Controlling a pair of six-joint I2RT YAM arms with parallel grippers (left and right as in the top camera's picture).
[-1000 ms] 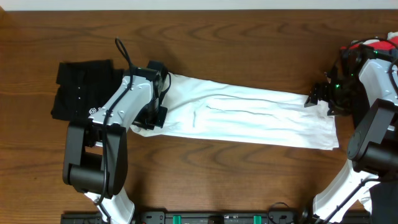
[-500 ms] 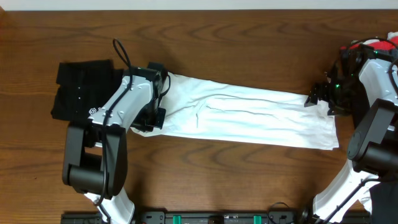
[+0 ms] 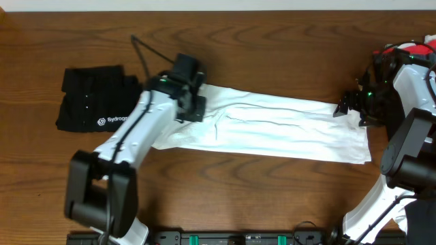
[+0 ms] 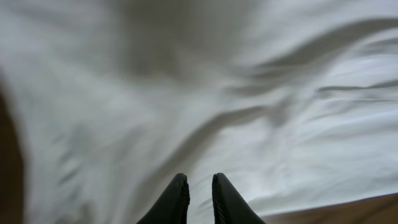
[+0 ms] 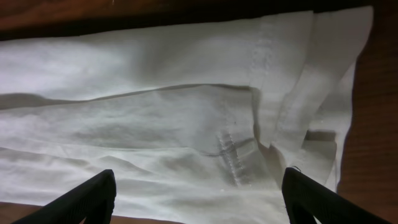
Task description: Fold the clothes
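The white T-shirt (image 3: 286, 126) lies folded into a long strip across the table. My left gripper (image 3: 195, 112) hovers over the strip's left part. In the blurred left wrist view its fingers (image 4: 200, 182) stand a narrow gap apart above the white cloth (image 4: 249, 93), with nothing between them. At the strip's right end my right gripper (image 3: 351, 105) is wide open. In the right wrist view its fingers (image 5: 199, 177) straddle the hemmed end of the shirt (image 5: 155, 106) without gripping it. The logo on the black shirt is visible.
A folded black shirt with white lettering (image 3: 92, 102) lies at the left of the wooden table (image 3: 272, 184). A red and white item (image 3: 415, 47) sits at the far right edge, behind the right arm.
The left gripper has swung up and to the right, from the shirt's lower left edge to over its left part. Its jaws have parted slightly. The right arm has not moved.
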